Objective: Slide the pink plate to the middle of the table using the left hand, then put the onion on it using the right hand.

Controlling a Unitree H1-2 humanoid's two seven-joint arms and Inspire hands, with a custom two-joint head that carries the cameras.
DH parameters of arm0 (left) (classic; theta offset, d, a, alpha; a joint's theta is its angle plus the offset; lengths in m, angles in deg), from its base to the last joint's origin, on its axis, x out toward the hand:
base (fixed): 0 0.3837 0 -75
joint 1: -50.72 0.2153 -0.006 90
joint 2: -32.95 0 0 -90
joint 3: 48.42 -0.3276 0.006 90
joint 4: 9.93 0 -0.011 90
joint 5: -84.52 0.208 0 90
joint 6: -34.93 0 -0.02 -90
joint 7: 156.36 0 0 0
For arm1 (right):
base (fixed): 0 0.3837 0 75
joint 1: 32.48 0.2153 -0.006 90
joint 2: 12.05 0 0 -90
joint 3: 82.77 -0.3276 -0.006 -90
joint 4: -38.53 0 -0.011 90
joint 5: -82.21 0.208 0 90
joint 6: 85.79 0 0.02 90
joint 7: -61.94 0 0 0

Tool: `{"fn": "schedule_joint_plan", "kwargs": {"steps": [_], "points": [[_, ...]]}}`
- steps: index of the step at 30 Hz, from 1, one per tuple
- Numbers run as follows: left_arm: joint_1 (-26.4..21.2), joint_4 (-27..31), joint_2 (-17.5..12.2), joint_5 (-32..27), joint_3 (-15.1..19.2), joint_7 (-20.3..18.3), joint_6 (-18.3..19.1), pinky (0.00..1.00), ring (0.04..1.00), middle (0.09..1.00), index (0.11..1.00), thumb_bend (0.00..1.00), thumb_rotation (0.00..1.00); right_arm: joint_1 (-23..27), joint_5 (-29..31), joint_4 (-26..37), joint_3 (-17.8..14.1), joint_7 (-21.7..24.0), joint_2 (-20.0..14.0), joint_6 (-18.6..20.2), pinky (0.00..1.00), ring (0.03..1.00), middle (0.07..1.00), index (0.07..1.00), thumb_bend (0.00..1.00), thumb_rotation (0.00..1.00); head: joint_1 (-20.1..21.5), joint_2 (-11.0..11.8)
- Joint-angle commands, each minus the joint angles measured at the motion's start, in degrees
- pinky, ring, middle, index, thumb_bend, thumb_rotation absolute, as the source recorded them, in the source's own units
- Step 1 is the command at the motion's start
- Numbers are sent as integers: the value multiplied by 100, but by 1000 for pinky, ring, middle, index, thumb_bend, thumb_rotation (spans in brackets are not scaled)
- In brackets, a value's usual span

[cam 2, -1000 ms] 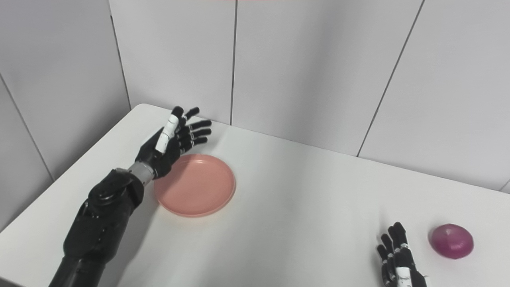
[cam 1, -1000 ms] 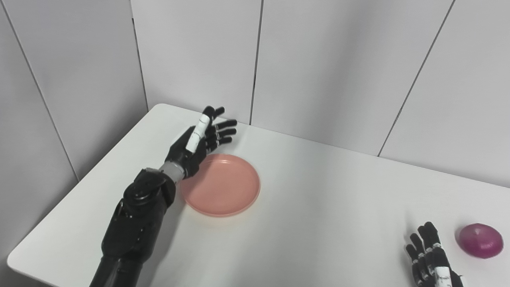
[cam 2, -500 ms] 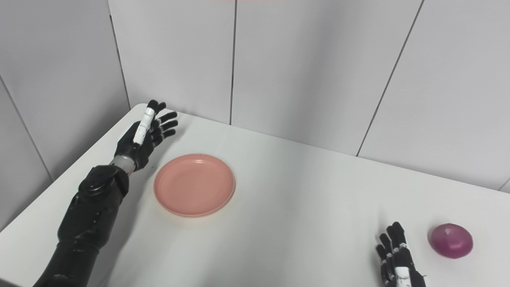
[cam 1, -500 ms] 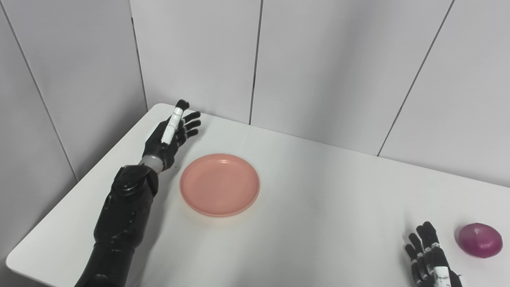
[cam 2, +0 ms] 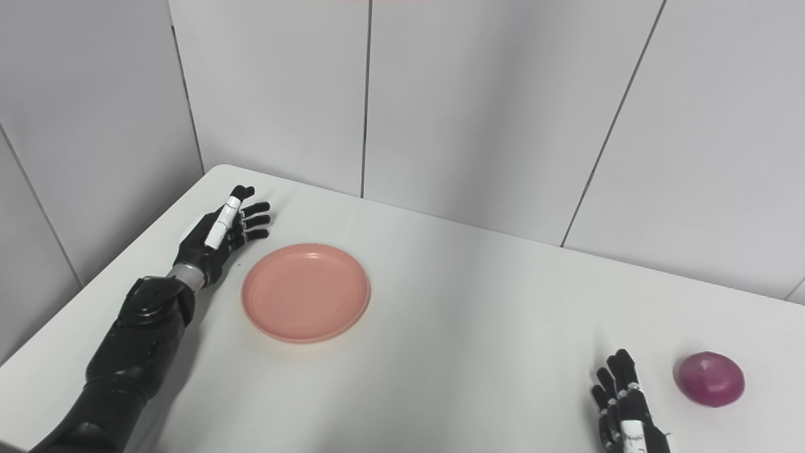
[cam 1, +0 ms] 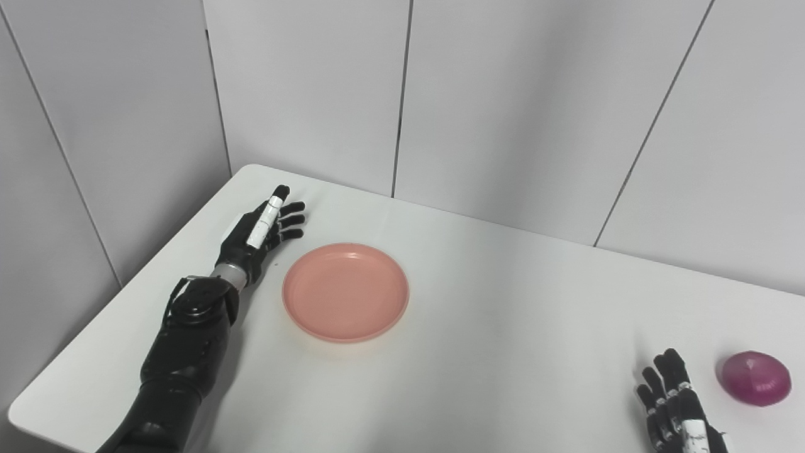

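Here, pink plate point(cam 1: 345, 292) flat, rim up, left robot hand point(cam 1: 259, 231) beside it

Bare table point(cam 1: 503, 327) separates the pink plate point(cam 1: 345, 291) from the onion point(cam 1: 755, 378); only the right hand stands between them.

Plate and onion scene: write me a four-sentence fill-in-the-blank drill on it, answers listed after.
1. The plate is colored ____.
2. The onion lies beside the ____ hand.
3. The left hand is open and holds ____.
4. The plate has ____ on it, and the onion sits on the table.

Missing words: pink; right; nothing; nothing
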State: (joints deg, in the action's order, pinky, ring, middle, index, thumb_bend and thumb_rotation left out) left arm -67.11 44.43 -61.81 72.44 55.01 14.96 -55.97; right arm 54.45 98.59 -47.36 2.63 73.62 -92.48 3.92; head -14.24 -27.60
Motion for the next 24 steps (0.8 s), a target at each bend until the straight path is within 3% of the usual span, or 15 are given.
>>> {"fn": "schedule_joint_plan", "kwargs": {"steps": [1,4,13,24], "points": [[8,106,35,25,-74,-17,63,836,823,835,927,905,836,-440,66,-428,49,50,106,-19,1000,998,995,990,775,779,6,-6],[121,280,134,-30,-114,-50,193,862,840,843,932,861,829,-441,42,-415,55,36,109,-28,1000,998,995,991,779,783,15,-22],[407,704,351,-35,-262,-114,359,808,811,826,918,894,815,-429,55,-372,62,13,138,1,1000,994,991,989,789,776,32,-34],[837,1626,589,-186,-507,-190,899,870,848,853,955,859,850,-447,25,-257,80,-35,160,70,1000,997,996,995,774,788,33,-54]]}}
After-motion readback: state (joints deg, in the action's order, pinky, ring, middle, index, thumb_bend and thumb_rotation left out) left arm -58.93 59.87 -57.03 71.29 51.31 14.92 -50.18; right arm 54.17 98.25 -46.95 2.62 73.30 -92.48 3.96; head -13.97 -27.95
